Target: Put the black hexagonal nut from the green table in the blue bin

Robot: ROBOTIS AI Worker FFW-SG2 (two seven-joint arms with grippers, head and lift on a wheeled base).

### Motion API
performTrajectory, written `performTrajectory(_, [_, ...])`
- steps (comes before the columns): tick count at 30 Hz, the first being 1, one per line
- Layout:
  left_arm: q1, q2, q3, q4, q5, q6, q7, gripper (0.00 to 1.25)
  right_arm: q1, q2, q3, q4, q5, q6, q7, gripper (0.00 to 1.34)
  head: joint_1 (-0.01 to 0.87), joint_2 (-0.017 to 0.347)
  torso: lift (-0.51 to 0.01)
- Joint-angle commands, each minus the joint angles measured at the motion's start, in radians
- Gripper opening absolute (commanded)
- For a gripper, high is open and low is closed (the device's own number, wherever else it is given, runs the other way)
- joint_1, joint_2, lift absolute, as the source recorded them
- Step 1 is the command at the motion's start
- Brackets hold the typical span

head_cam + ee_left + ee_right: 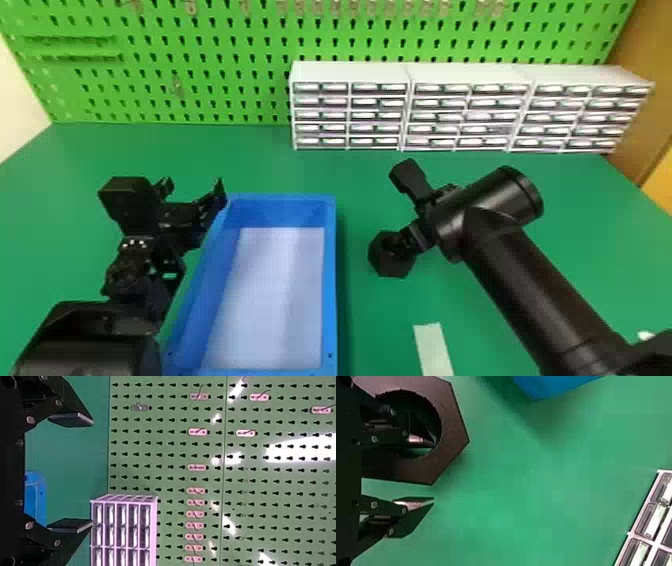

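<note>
In the head view, the black hexagonal nut (395, 268) is right of the blue bin (330, 280), with my right gripper (401, 210) at it. The right wrist view has my right gripper (433, 473) open: one finger overlaps the hole of the nut (454, 435), the other stands outside its rim with green showing between. How deep the first finger reaches into the hole, I cannot tell. Left of the bin's far left corner is my left gripper (194, 184). Seen from its own wrist, the left gripper (93, 473) stands open, nothing between its fingers.
White drawer cabinets (470, 107) line the back right of the green table (240, 160), before a green pegboard (225, 60). A pale strip (434, 350) lies near the front, between bin and right arm. The bin holds a white sheet (280, 295) on its floor.
</note>
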Motion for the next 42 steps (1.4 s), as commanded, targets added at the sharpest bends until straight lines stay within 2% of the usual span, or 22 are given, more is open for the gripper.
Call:
performTrajectory(1, [0.0,0.0,0.0,0.0,0.0,0.0,0.0,0.88,0.001,0.0,0.006,0.0,0.001,0.0,0.0,0.5,0.686,0.052,-0.097])
performTrajectory(5, [0.001,0.0,0.0,0.0,0.0,0.0,0.0,0.88,0.003,0.0,0.008,0.0,0.001,-0.005,0.0,0.37,0.686,0.052,-0.097])
performTrajectory(13, [0.001,0.0,0.0,0.0,0.0,0.0,0.0,0.88,0.007,-0.002,0.008,-0.02,-0.001,0.001,0.0,0.33,0.686,0.052,-0.097])
performTrajectory(19, [0.003,0.0,0.002,0.0,0.0,0.0,0.0,0.88,0.01,-0.006,0.023,-0.069,0.027,0.052,0.0,0.33,0.686,0.052,-0.097])
performTrajectory(22, [0.003,0.0,0.002,0.0,0.0,0.0,0.0,0.88,0.01,-0.009,0.026,-0.095,0.029,0.086,0.002,0.25,0.686,0.052,-0.097])
performTrajectory(25, [0.003,0.0,0.0,0.0,0.0,0.0,0.0,0.88,0.009,-0.017,0.037,-0.132,0.038,0.124,0.008,0.24,0.686,0.052,-0.097])
performTrajectory(29, [0.003,0.0,0.0,0.0,-0.001,0.0,0.0,0.88,-0.002,-0.023,0.049,-0.172,0.118,0.172,0.095,0.24,0.686,0.052,-0.097])
performTrajectory(34, [0.003,0.0,0.0,0.0,-0.001,0.0,0.0,0.88,-0.006,-0.031,0.049,-0.224,0.18,0.198,0.166,0.24,0.686,0.052,-0.097])
performTrajectory(42, [0.003,0.002,0.0,-0.002,-0.001,-0.001,0.0,0.88,-0.01,-0.038,0.059,-0.359,0.292,0.238,0.292,0.24,0.686,0.052,-0.097])
